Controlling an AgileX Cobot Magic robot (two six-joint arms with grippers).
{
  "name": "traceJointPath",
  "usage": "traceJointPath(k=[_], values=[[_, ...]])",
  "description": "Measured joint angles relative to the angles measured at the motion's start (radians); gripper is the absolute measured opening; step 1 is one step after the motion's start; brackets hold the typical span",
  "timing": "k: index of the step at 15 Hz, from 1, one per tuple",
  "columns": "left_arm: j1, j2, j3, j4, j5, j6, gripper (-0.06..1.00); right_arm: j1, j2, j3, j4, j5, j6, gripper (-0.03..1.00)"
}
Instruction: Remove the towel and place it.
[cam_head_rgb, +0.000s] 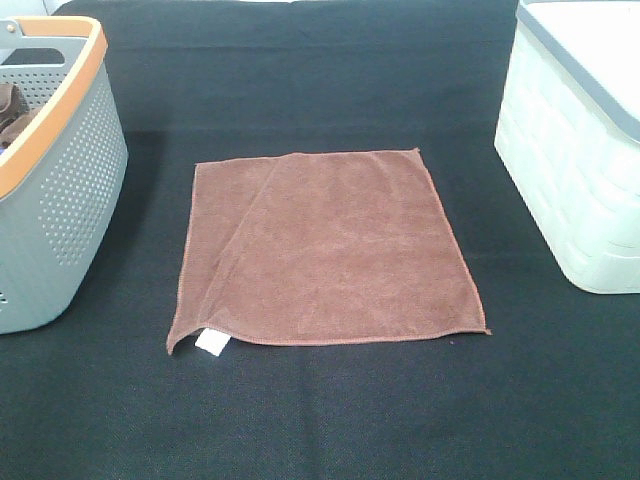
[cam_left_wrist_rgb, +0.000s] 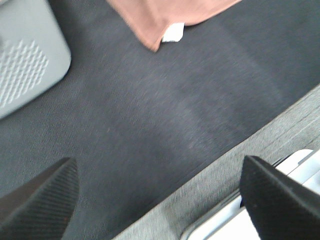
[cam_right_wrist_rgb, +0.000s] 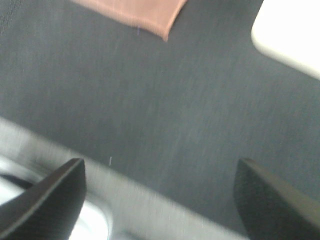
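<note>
Towel (cam_head_rgb: 330, 250) lies spread flat on the black cloth (cam_head_rgb: 330, 420) covering the table, roughly mid-scene, btwn the grey basket (cam_head_rgb: 60, 190) on the left and the white bin (cam_head_rgb: 580, 170) on the right, well apart from both. Reddish-brown, approx square, stitched edges; a diagonal crease runs across its left part, and the near-left corner is curled up a bit w/ a small white tag (cam_head_rgb: 211, 342) showing there. Grey basket has an orange rim and perforated walls; something brownish sits inside, can't tell what. Neither arm shows in the high view. Left gripper (cam_left_wrist_rgb: 160, 200) has its jaws spread wide, nothing btwn them, hovering over the black cloth near the table's front edge, w/ the towel's tagged corner ahead of it. Right gripper (cam_right_wrist_rgb: 160, 197) likewise wide apart and holding nothing, over the cloth edge, w/ another towel corner and the white bin ahead; that view is blurred.
</note>
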Motion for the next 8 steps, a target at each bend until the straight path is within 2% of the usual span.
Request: traceJointPath(k=[1, 3, 8], values=[[0.000, -0.041, 0.000, -0.033, -0.004, 0.059, 0.83, 0.000, -0.047, 0.011, 0.000, -0.019, 0.000, 0.77], [0.000, -0.066, 0.005, -0.044, -0.029, 0.127, 0.83, 0.000, -0.114, 0.012, 0.000, -0.031, 0.000, 0.77], [0.000, -0.068, 0.035, -0.052, -0.082, 0.152, 0.82, 0.000, -0.124, 0.013, 0.005, -0.031, 0.004, 0.77]])
